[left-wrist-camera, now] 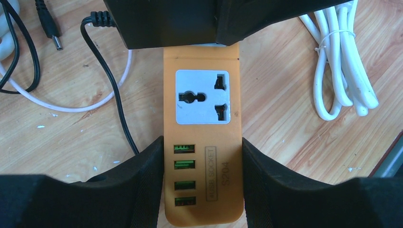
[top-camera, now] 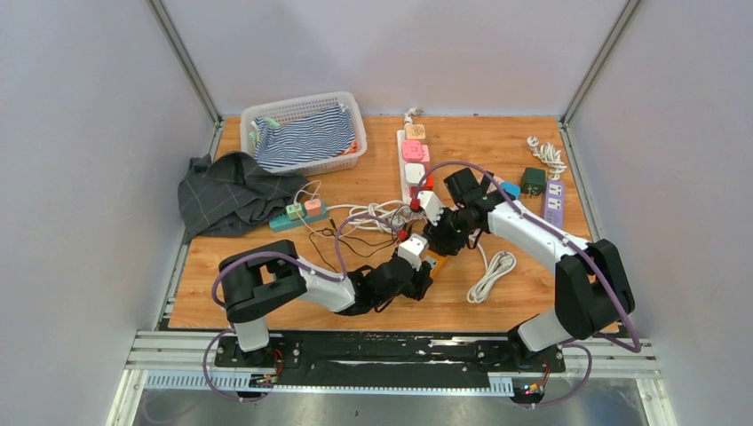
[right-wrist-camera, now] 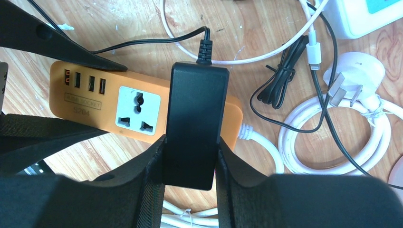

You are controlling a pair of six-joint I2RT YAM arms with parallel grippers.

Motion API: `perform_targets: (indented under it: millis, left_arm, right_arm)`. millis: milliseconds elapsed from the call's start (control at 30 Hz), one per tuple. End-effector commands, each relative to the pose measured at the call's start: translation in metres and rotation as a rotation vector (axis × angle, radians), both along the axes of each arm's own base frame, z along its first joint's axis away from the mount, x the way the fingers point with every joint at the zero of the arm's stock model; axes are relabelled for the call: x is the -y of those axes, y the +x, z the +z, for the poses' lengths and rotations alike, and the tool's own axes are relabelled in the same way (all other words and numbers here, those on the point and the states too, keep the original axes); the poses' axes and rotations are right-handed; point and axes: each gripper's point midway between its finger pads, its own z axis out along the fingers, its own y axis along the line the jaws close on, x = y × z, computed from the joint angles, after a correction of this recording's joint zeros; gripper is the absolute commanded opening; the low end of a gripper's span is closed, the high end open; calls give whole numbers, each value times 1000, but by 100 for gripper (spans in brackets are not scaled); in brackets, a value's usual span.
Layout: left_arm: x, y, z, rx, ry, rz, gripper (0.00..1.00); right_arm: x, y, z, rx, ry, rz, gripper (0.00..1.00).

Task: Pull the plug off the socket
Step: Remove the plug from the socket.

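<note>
An orange socket strip (left-wrist-camera: pixel 202 133) with a white outlet face and green USB ports lies flat on the wooden table. My left gripper (left-wrist-camera: pixel 202 180) is shut on its USB end, one finger pressed against each long side. A black boxy plug (right-wrist-camera: pixel 195 123) sits in the strip's far outlet, its black cord leading away. My right gripper (right-wrist-camera: pixel 191 161) is shut on this plug, gripping its two sides. In the top view both grippers meet at the socket strip (top-camera: pixel 434 264) near the table's middle, and the plug is hidden under the right gripper (top-camera: pixel 444 238).
A coiled white cable (top-camera: pixel 491 276) lies right of the strip. A long white power strip (top-camera: pixel 414 160) with pink plugs sits behind. A basket (top-camera: pixel 304 133) of striped cloth and a grey cloth (top-camera: pixel 229 191) are at back left. Loose black and white cords (top-camera: pixel 364 222) tangle nearby.
</note>
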Motion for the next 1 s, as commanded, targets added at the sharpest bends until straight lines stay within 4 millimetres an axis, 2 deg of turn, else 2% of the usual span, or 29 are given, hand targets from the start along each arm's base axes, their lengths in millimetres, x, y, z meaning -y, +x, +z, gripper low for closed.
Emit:
perform_targets:
  millis: [0, 67, 133, 200, 233, 300, 367, 433, 467, 633, 733, 767, 833, 900, 967]
  left_arm:
    - [-41, -18, -67, -131, 207, 1, 0]
    - [-38, -19, -71, -143, 210, -3, 0]
    - [-39, -19, -74, -149, 213, 2, 0]
    - [-41, -18, -76, -153, 217, 9, 0]
    - [-42, -18, -77, -153, 220, 12, 0]
    - [-43, -18, -77, -155, 221, 15, 0]
    - [-43, -18, -77, -156, 220, 11, 0]
    - [-41, -19, -77, -158, 220, 5, 0]
    - [-41, -19, -78, -160, 220, 1, 0]
    - [-39, -20, -78, -165, 218, -5, 0]
    - [-41, -21, -79, -169, 219, -3, 0]
    - [-42, -21, -79, -171, 219, -1, 0]
    - [-42, -22, -80, -176, 217, -1, 0]
    - [-42, -22, -80, -178, 216, -1, 0]
    - [-42, -23, -79, -178, 213, -1, 0]
  right_arm:
    - [-18, -41, 8, -143, 96, 74, 0]
    - [-29, -59, 10, -201, 137, 149, 0]
    - [-43, -82, 21, -256, 206, 246, 0]
    - [-49, -89, 27, -267, 233, 276, 0]
    - [-47, -81, 24, -238, 206, 241, 0]
    - [-25, -41, 10, -107, 70, 70, 0]
    - [0, -6, 7, -33, 20, -109, 0]
    - [6, -3, 8, -34, 30, -146, 0]
    - [0, -9, 10, -48, 64, -113, 0]
    - [-49, -78, 35, -165, 272, 212, 0]
    - [-59, -92, 36, -204, 296, 269, 0]
    - [-58, -88, 32, -194, 273, 251, 0]
    - [-49, -61, 21, -109, 170, 138, 0]
    - [-23, -24, 8, -3, 31, -37, 0]
    - [-5, -9, 2, -6, -4, -143, 0]
